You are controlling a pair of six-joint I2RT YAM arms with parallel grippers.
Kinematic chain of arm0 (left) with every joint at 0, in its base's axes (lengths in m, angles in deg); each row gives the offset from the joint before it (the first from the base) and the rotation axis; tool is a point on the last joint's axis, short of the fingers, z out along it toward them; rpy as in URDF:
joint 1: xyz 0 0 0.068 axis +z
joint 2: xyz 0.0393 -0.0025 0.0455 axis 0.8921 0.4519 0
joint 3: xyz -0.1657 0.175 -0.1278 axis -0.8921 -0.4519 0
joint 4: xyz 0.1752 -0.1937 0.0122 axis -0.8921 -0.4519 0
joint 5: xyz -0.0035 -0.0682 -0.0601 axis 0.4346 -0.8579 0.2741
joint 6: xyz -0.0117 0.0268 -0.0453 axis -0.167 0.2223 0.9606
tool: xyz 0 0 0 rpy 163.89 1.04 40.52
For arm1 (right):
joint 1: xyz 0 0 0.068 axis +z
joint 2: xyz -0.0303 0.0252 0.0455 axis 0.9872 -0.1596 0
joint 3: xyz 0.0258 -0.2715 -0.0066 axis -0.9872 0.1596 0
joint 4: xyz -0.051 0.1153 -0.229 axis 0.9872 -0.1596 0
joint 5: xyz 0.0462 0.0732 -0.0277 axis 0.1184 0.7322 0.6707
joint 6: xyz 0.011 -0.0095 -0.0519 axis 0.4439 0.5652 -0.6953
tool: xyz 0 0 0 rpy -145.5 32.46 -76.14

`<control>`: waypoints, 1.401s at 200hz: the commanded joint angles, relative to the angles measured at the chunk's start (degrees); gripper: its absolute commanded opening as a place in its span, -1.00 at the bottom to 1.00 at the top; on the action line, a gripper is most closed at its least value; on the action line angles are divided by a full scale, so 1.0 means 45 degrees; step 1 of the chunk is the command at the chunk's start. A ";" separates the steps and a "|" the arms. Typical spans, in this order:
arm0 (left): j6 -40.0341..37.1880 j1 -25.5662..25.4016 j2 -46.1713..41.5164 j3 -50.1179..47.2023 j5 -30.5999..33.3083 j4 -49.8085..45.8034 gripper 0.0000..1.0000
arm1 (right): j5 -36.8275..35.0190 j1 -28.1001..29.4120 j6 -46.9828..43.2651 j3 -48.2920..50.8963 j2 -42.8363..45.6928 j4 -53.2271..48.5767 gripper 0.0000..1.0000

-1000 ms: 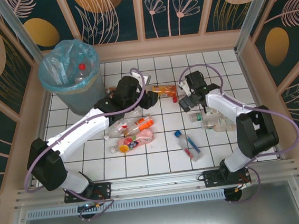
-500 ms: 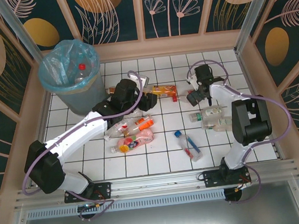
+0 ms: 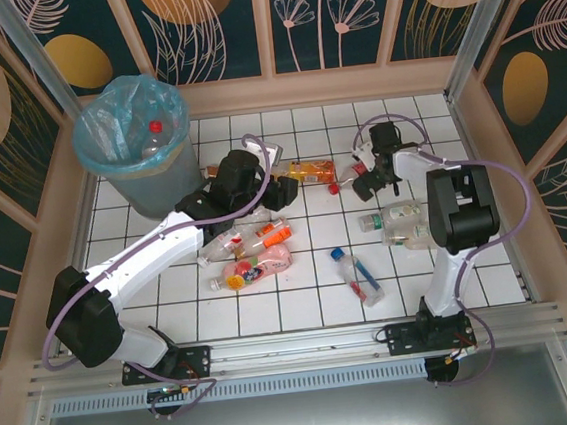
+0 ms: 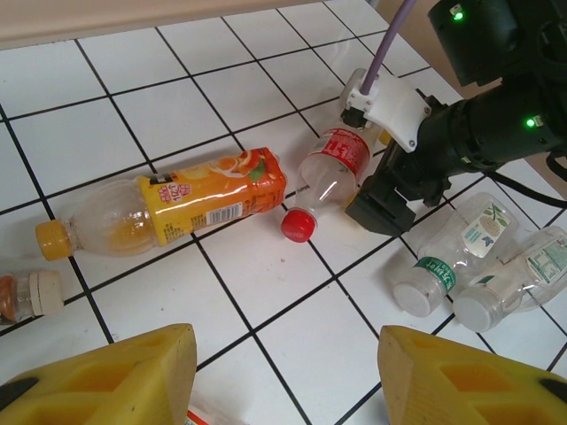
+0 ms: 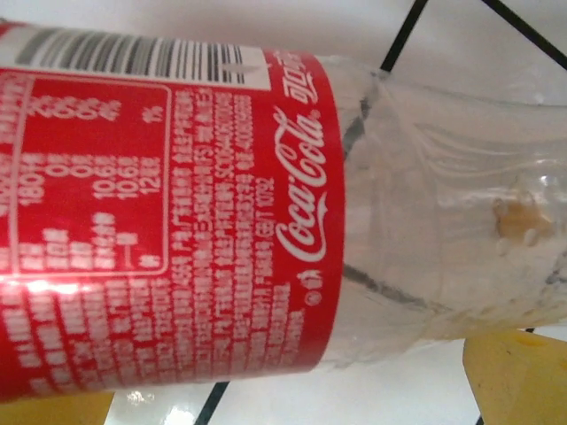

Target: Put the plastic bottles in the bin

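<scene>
A red-labelled Coca-Cola bottle (image 5: pixel 177 221) lies on the tiles with its red cap (image 4: pixel 299 225) pointing to the left. My right gripper (image 5: pixel 283 398) is low over it and open, and one yellow finger (image 5: pixel 518 381) shows beside the clear body. The same bottle (image 4: pixel 332 164) lies under the black right gripper (image 4: pixel 416 177). My left gripper (image 4: pixel 283 390) hangs open above the tiles, and its left finger (image 4: pixel 106 376) is empty. An orange-labelled bottle (image 4: pixel 177 202) lies to the left. The grey bin (image 3: pixel 131 137) with its blue bag holds a red-capped bottle (image 3: pixel 155 127).
Several bottles lie in a cluster (image 3: pixel 251 241) under the left forearm, with a pink one (image 3: pixel 259 267) nearer. A blue-labelled bottle (image 3: pixel 358 276) lies near the front. Two clear green-labelled bottles (image 4: pixel 452 257) lie in front of the right gripper. Wooden walls ring the tiled floor.
The right arm has folded its elbow back and brought its gripper down onto the red-labelled bottle. The left gripper has edged slightly left and then held still.
</scene>
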 commanded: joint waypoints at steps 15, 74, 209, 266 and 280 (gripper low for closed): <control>0.0182 -0.0033 -0.0388 0.0076 -0.0054 0.0411 0.14 | 0.1004 -0.0065 0.0287 -0.1319 0.0062 -0.0817 0.98; 0.0220 -0.0018 -0.0604 -0.0196 0.0014 0.0582 0.14 | 0.1954 -0.0244 0.3323 -0.0774 0.1895 -0.0477 0.98; 0.0313 -0.0029 -0.1422 -0.0763 0.0424 0.0714 0.15 | 0.1932 -0.1077 1.7618 -0.2470 -0.0163 0.1611 0.98; 0.0276 -0.0024 -0.1365 -0.0891 0.0502 0.0772 0.16 | -0.0272 -0.0366 1.7820 -0.5074 -0.2459 -0.1513 0.98; 0.0278 -0.0027 -0.1334 -0.0842 0.0460 0.0700 0.16 | -0.0629 -0.0291 1.7900 -0.5182 -0.2726 -0.1649 0.98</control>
